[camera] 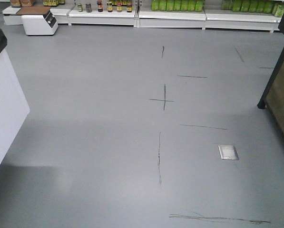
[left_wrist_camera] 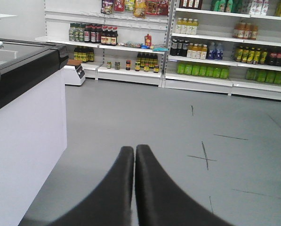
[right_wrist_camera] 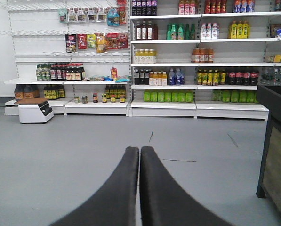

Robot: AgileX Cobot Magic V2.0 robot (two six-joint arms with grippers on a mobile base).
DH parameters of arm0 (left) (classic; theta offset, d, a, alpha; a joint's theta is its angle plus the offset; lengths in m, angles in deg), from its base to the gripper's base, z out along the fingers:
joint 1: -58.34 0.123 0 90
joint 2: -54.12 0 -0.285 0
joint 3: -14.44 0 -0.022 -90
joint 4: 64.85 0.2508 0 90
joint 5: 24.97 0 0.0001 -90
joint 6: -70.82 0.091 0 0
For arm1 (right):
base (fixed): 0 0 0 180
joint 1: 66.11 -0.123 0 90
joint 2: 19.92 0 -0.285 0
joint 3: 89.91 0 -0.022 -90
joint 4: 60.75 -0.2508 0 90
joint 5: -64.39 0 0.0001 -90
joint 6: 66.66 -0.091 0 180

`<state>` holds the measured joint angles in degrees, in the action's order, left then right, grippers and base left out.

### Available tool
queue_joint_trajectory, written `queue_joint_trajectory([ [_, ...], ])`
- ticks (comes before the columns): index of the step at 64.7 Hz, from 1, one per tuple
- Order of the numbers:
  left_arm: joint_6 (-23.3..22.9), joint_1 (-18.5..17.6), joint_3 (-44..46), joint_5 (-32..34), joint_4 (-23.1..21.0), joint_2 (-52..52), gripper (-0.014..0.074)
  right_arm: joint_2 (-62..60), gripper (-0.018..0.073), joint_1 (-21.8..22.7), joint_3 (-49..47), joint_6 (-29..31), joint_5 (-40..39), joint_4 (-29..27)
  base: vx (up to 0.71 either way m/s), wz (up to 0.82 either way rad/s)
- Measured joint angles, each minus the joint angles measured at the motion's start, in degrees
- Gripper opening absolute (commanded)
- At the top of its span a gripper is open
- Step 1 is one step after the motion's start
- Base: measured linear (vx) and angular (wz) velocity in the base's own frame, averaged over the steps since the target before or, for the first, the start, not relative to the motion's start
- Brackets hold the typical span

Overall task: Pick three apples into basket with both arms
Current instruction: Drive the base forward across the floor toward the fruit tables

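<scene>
No apples and no basket show in any view; both are out of view. In the left wrist view my left gripper (left_wrist_camera: 134, 149) is shut, its two black fingers pressed together with nothing between them, pointing over bare grey floor. My right gripper (right_wrist_camera: 139, 150) in the right wrist view is likewise shut and empty, aimed at the store shelves. Neither gripper appears in the front view.
A white counter with a black top (left_wrist_camera: 22, 108) stands close on the left, also seen as a white counter (camera: 4, 104). A dark wooden stand (right_wrist_camera: 274, 141) is on the right. Stocked shelves (right_wrist_camera: 178, 66) line the far wall, with a white box (camera: 39, 21) at their foot. A metal floor plate (camera: 228, 152) lies ahead right.
</scene>
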<state>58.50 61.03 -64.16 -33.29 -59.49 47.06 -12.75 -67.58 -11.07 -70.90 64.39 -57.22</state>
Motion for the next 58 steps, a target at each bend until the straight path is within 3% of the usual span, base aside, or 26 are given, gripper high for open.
queue_joint_trajectory([
  [58, 0.0, 0.0, 0.0, 0.0, 0.0, 0.0, -0.0008, 0.0, -0.0005, 0.0, 0.0, 0.0, 0.0, 0.0, 0.1, 0.0],
])
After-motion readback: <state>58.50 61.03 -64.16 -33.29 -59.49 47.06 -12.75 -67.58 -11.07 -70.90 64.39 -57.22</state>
